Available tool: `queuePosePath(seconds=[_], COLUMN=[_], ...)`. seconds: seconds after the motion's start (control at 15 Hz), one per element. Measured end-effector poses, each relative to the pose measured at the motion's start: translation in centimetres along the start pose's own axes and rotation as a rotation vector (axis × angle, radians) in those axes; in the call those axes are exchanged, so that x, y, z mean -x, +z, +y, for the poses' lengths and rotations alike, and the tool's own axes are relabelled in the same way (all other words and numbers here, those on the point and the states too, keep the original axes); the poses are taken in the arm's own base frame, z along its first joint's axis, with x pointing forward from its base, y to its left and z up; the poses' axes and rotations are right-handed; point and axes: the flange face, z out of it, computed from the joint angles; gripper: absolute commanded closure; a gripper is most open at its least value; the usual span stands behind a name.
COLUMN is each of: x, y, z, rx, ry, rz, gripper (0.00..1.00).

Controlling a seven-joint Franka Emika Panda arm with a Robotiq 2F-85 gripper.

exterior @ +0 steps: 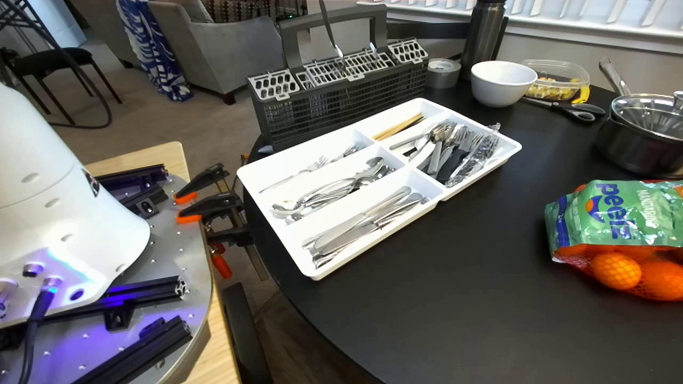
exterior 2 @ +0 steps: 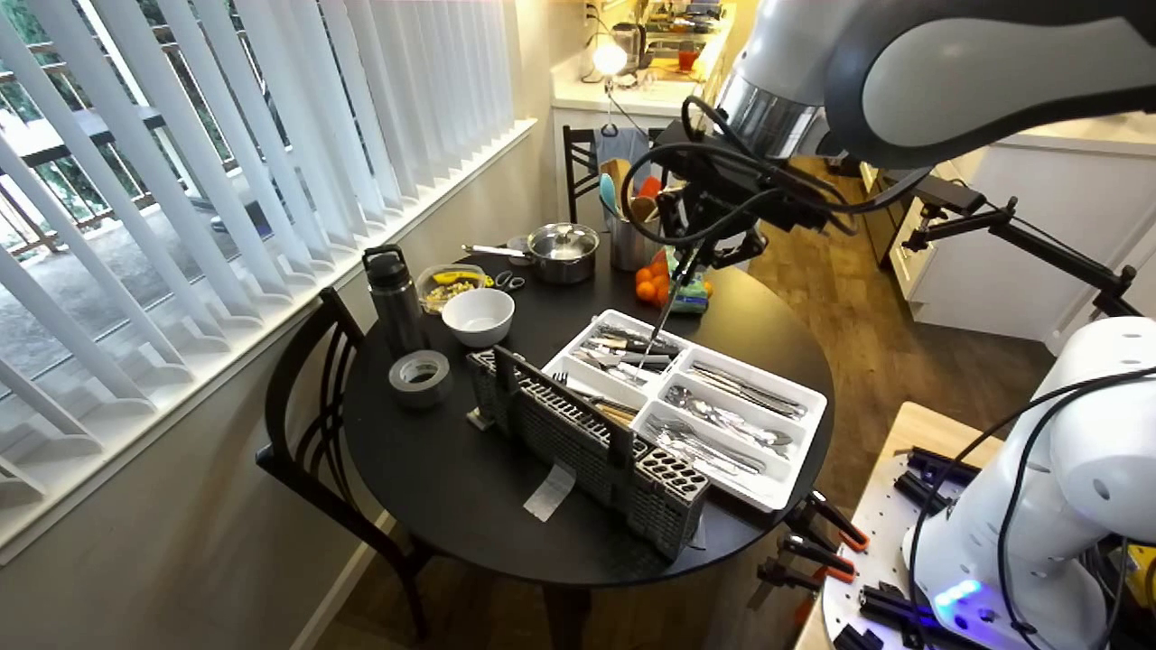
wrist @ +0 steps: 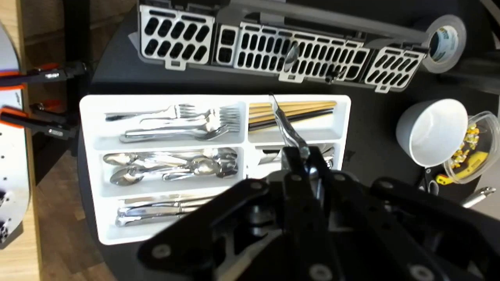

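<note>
My gripper (wrist: pixel 306 152) is shut on a slim silver utensil (wrist: pixel 287 127), which looks like a knife. The utensil points down and slightly tilted over the white cutlery tray (wrist: pixel 168 145); whether it touches anything there I cannot tell. In an exterior view the gripper (exterior 2: pixel 694 256) hangs above the tray with the utensil (exterior 2: pixel 666 311) reaching down from it. The tray's compartments hold forks (wrist: pixel 213 125), spoons (wrist: pixel 203 166), knives (wrist: pixel 156 210) and chopsticks (wrist: pixel 312 107). The fingers partly hide a further compartment of mixed cutlery (exterior: pixel 443 144).
A grey dishwasher cutlery basket (exterior: pixel 331 98) with a tall handle stands alongside the tray, a spoon (wrist: pixel 292 56) upright in it. Around lie a tape roll (exterior 2: pixel 420 379), bottle (exterior 2: pixel 393 298), white bowl (exterior 2: pixel 479 316), food container (exterior: pixel 555 80), lidded pot (exterior 2: pixel 564 262) and bagged oranges (exterior: pixel 619 240).
</note>
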Motion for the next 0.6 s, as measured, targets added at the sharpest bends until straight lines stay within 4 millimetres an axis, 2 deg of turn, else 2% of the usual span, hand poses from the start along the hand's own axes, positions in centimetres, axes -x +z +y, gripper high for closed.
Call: queuePosePath(seconds=[0.27, 0.47, 0.6], x=[-3.3, -7.1, -10.2], y=[-2.4, -4.4, -4.6], z=[0.7, 1.0, 0.7], rx=[0.124, 0.223, 0.254], ry=[-0.006, 0.022, 0.024], rz=[0.176, 0.253, 0.229], gripper=[0.98, 0.98, 0.98])
